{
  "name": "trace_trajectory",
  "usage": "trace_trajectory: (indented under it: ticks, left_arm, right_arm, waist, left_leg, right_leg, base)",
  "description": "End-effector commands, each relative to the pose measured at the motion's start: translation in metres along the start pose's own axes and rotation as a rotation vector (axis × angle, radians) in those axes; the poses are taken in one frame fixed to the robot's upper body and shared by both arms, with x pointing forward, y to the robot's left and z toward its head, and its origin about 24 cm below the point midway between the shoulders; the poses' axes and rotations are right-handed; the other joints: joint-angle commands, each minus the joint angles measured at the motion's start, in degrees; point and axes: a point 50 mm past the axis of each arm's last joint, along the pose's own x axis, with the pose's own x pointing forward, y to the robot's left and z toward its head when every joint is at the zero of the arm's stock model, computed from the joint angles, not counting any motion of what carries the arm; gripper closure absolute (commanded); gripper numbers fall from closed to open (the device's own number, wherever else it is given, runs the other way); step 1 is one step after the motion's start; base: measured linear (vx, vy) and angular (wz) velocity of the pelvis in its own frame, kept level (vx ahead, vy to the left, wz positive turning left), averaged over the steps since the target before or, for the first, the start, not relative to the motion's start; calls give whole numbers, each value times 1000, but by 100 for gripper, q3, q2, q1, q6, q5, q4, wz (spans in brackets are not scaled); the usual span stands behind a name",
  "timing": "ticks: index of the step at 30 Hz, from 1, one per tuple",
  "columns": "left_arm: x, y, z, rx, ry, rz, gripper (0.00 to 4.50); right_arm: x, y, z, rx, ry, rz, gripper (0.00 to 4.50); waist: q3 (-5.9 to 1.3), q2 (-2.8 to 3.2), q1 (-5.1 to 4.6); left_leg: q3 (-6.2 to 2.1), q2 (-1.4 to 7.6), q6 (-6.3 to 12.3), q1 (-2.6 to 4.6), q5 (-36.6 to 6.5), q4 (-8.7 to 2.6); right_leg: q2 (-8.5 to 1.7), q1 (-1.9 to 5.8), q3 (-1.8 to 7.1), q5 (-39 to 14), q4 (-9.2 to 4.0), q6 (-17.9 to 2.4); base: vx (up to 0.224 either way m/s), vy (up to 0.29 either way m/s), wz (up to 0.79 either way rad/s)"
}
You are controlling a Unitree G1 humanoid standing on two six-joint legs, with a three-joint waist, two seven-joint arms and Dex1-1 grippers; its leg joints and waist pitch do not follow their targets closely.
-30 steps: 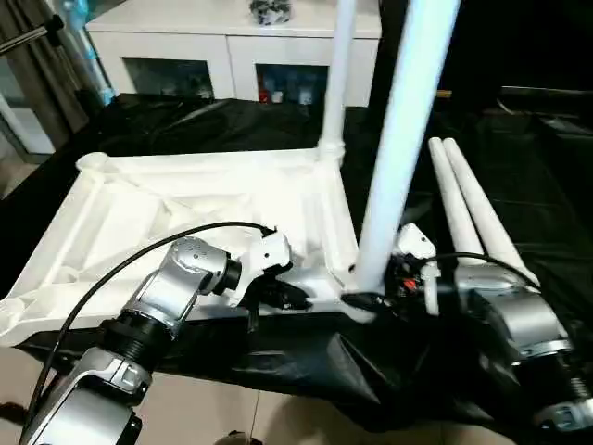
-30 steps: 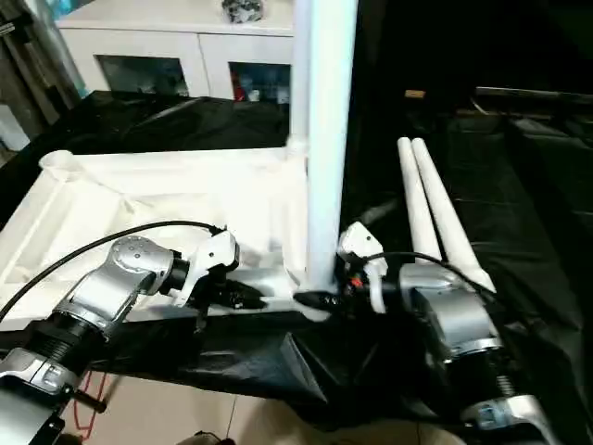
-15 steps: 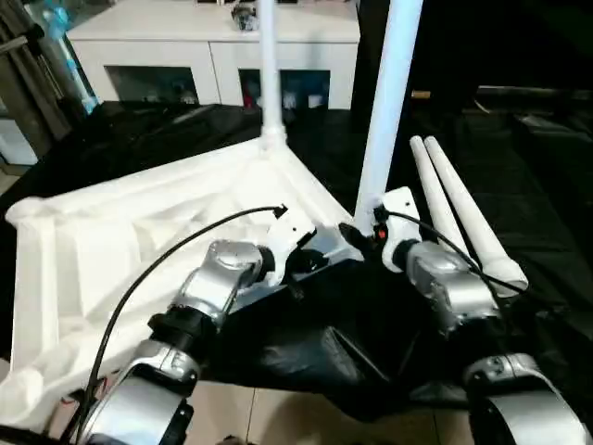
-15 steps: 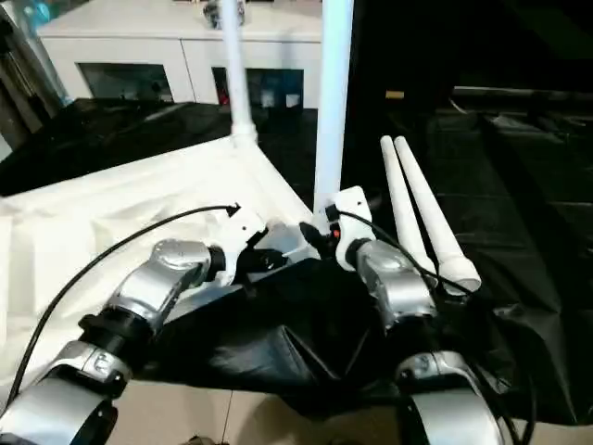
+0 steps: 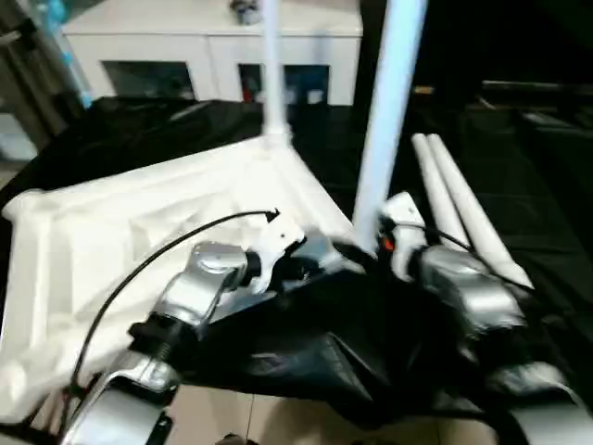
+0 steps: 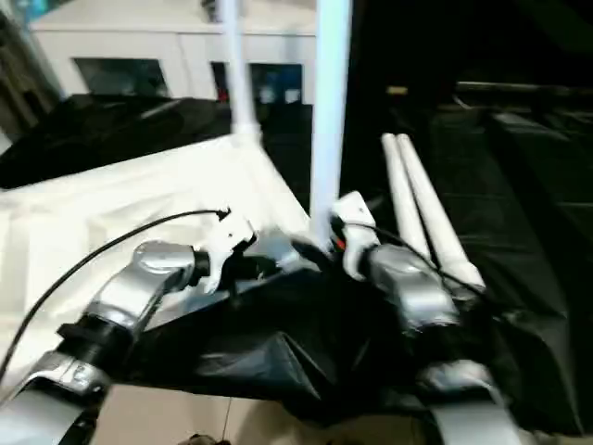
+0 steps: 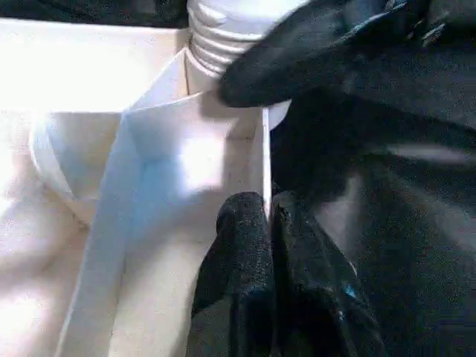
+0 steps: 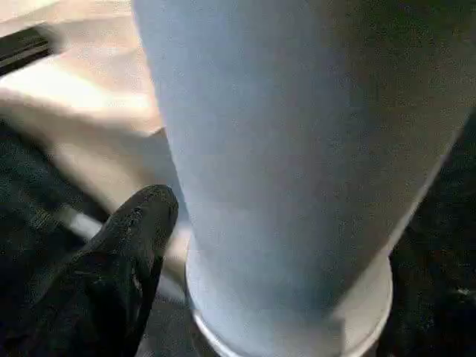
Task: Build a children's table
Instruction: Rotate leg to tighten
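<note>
The children's table lies upside down: its white ribbed tabletop [image 5: 139, 232] rests on black cloth. One leg [image 5: 271, 83] stands upright in the far corner socket. A second leg [image 5: 389, 120] stands in the near corner socket. My left gripper [image 5: 310, 262] is shut on the tabletop's thin rim wall [image 7: 262, 171] next to that socket. My right gripper [image 5: 357, 252] sits at the base of the near leg [image 8: 297, 149], close against it. Two more legs [image 5: 459, 209] lie side by side on the cloth to the right.
Black cloth [image 5: 324, 352] covers the work surface and hangs in folds over its near edge, with pale floor [image 5: 278, 417] below. A white cabinet [image 5: 213, 37] with glass-fronted compartments stands behind the tabletop.
Over the last second the tabletop has swung, its near right corner moving away from me with both upright legs. Both grippers went along with it. The loose legs stayed put.
</note>
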Motion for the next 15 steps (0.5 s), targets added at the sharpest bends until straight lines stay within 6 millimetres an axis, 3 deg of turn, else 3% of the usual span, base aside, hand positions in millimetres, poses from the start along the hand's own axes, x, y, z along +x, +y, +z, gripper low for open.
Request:
trace_trajectory:
  ticks: [1, 5, 8, 15]
  left_arm:
    - [4, -11, 25, 116, -89, -121, 450]
    - [-6, -12, 19, 141, -53, -199, 450]
    - [-9, -12, 18, 146, -42, -228, 450]
    - [-14, -15, 16, 156, -28, -283, 450]
  right_arm:
    - [3, 25, -2, -32, 36, 245, 67]
    - [-19, 26, -3, -31, 81, 373, 67]
    - [-24, 28, -5, -19, 110, 421, 67]
    - [-27, 36, -7, -19, 135, 485, 125]
  waist:
    - [-413, -50, 32]
    - [-394, -49, 91]
    - [-390, -53, 126]
    - [-401, -70, 131]
  left_leg:
    - [-81, 308, 610, 111, -1129, -362]
    - [-86, 333, 486, 127, -1395, -389]
    - [-85, 328, 414, 126, -1429, -394]
    - [-93, 322, 382, 109, -1284, -393]
  right_leg:
    - [-333, 308, 273, -1063, -399, -1381]
    - [-343, 304, 284, -1424, -434, -1271]
    - [-357, 287, 296, -1543, -434, -1263]
    - [-356, 293, 297, -1451, -417, -1253]
  base:
    - [0, 0, 0]
    - [0, 0, 0]
    - [0, 0, 0]
    - [0, 0, 0]
